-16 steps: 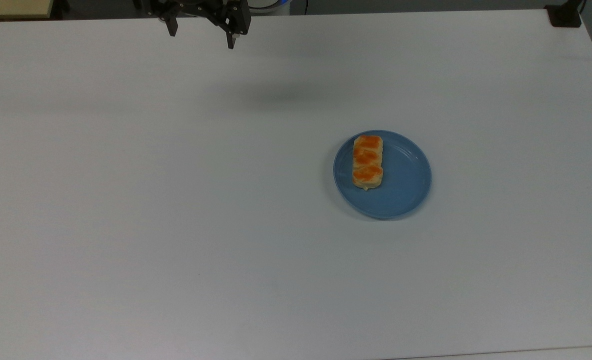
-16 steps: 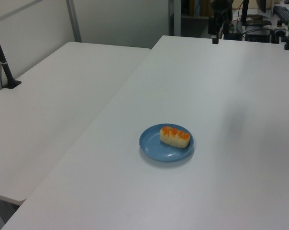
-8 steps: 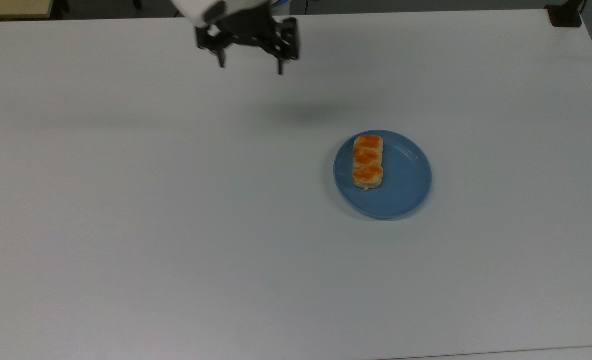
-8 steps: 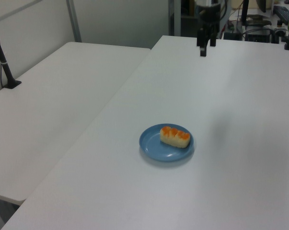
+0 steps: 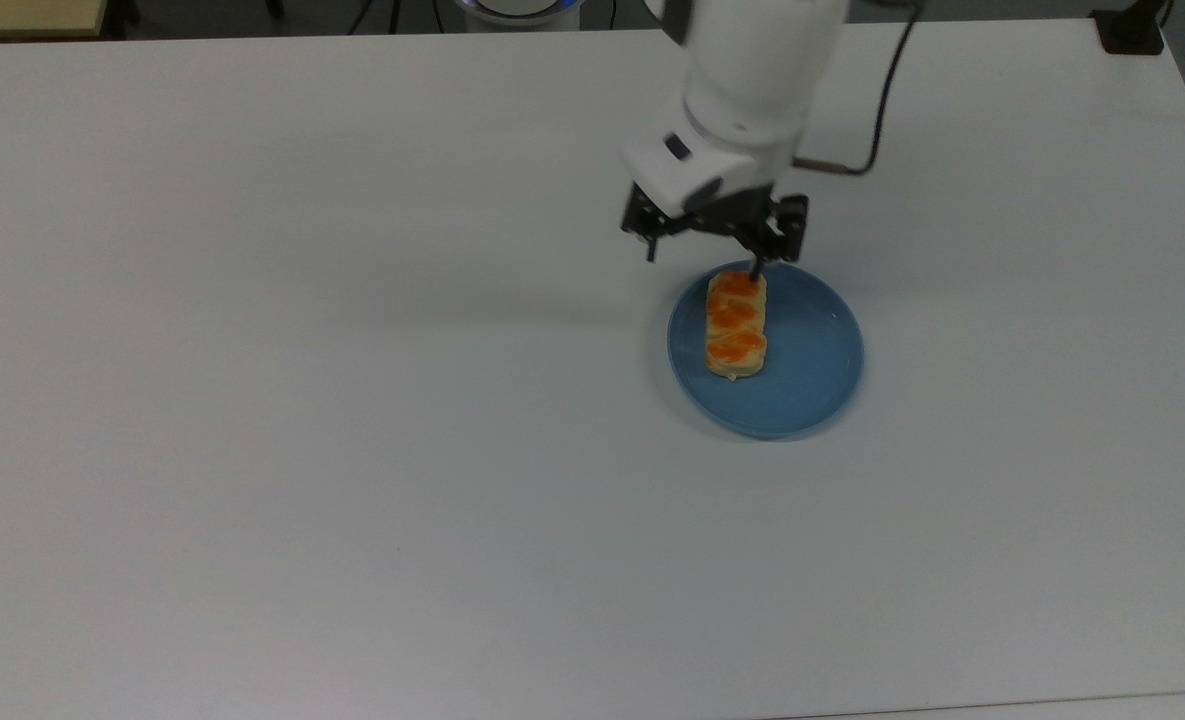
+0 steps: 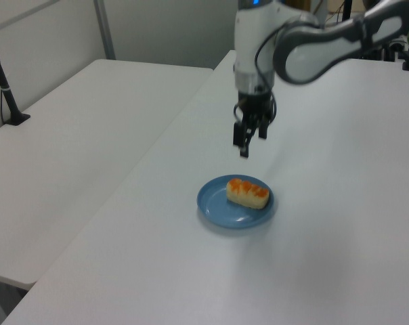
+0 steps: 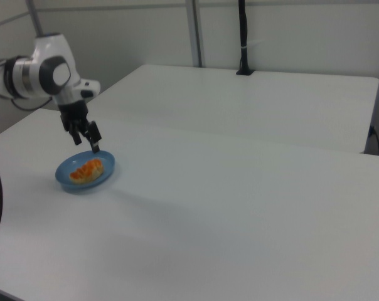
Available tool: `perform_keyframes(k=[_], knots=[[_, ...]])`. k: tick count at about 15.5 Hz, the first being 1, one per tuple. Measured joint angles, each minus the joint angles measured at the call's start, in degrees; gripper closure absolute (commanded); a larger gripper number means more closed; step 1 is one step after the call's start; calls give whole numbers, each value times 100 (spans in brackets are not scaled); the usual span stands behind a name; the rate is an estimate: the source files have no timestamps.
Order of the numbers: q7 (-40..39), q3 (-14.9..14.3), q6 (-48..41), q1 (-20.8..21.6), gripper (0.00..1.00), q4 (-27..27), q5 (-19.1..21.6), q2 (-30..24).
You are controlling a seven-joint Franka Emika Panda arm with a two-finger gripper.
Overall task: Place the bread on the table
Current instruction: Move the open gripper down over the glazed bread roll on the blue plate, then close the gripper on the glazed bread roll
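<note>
The bread (image 5: 736,323) (image 6: 248,193) (image 7: 86,171), pale tan with three orange-glazed bumps, lies on the left half of a round blue plate (image 5: 812,365) (image 6: 218,205) (image 7: 108,164) in the top view. The plate rests on the white table (image 5: 352,420) (image 6: 326,264) (image 7: 240,213). My gripper (image 5: 702,262) (image 6: 248,143) (image 7: 86,144) hangs open above the plate's far edge, near the bread's far end. One fingertip (image 5: 755,270) overlaps that end in the top view. Nothing is between the fingers, and a gap above the bread is visible in the left view.
A black cable (image 5: 877,110) loops off the arm. A black clamp base (image 5: 1132,30) sits at the table's far right corner in the top view. A second white table (image 6: 76,142) adjoins, with a black pole (image 6: 5,88) (image 7: 243,37) on it.
The arm has swept from the table's far edge toward the plate and dropped lower. Its fingers stay open. Bread and plate have not moved.
</note>
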Motion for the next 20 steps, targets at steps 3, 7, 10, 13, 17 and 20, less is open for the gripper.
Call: perform_keyframes(k=[3,7,10,13,17,20], knots=[[204,-5,314,223,0,28,0,454],[343,-5,719,289,0,52,0,781],[362,-7,745,286,29,56,0,882],[362,-7,746,286,65,58,0,960],[352,-8,746,285,70,103,0,969],[330,-27,728,257,70,204,0,817]])
